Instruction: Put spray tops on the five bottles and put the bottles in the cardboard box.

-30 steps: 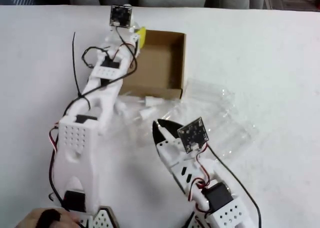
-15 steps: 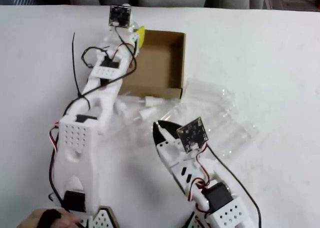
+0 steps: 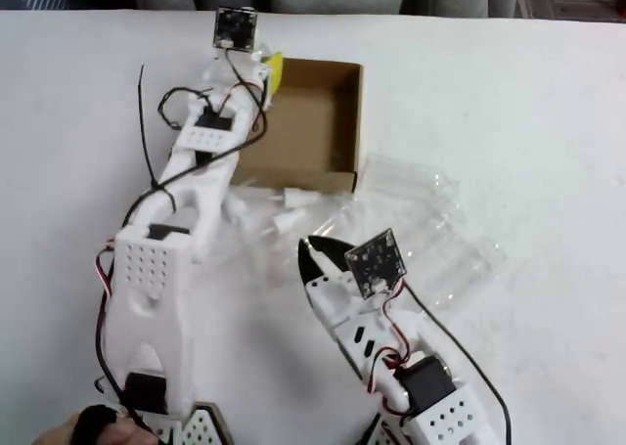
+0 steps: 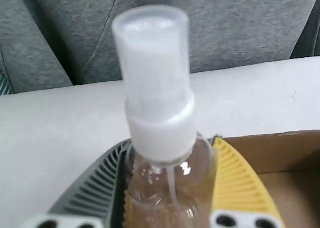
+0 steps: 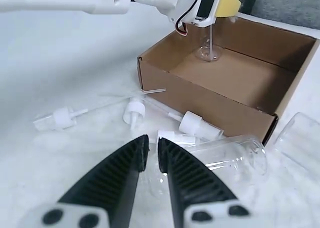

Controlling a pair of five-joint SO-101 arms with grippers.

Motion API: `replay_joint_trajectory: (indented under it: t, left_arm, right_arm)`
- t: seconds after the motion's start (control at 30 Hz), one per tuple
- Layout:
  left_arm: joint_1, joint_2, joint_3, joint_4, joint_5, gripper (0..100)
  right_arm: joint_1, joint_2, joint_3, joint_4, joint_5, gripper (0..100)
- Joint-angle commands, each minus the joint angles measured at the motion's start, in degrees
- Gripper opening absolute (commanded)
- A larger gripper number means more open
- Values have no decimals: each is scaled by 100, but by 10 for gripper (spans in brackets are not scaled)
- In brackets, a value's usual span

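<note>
**Left hand** (image 4: 169,155): closed on a clear bottle (image 4: 165,193). The grey and yellow fingers press its shoulders from either side. The bottle is upright in the grip. A white spray top (image 4: 156,95) is fitted on it w/ a frosted cap over the nozzle, and the dip tube is visible inside.

**Location:** the left arm (image 3: 191,199) extends from the near-left of the tabletop (image 3: 509,93) to the far-left corner of the cardboard box (image 3: 313,178). The right wrist view shows the held bottle's base low inside that corner. Contact w/ the box floor cannot be told.

**Right hand** (image 5: 150,145): slightly open, black fingers almost together w/ a narrow gap btwn the tips, nothing held. It is above the tabletop just near of the box, over loose items.

**Loose items:**
- Uncapped bottles (image 3: 421,210), several, lie on their sides on the tabletop right of and near the box. Exact count cannot be told.
- One of these lies just beyond the right hand's fingertips, beside the box's near wall.
- Loose spray tops (image 5: 192,124), at least three w/ dip tubes attached, lie scattered on the tabletop along the box's near wall. They are apart from the right hand.
</note>
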Motion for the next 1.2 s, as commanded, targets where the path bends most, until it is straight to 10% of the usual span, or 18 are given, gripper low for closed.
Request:
replay_joint_trajectory:
  t: [0.0,1.17]
  left_arm:
    - [-75,-101,-237,158,-26,162]
    - [-136,-127,-193,132,185,347]
  right_arm:
    - [-48,-4,18,31,70,15]
    - [-48,-4,18,48,70,15]
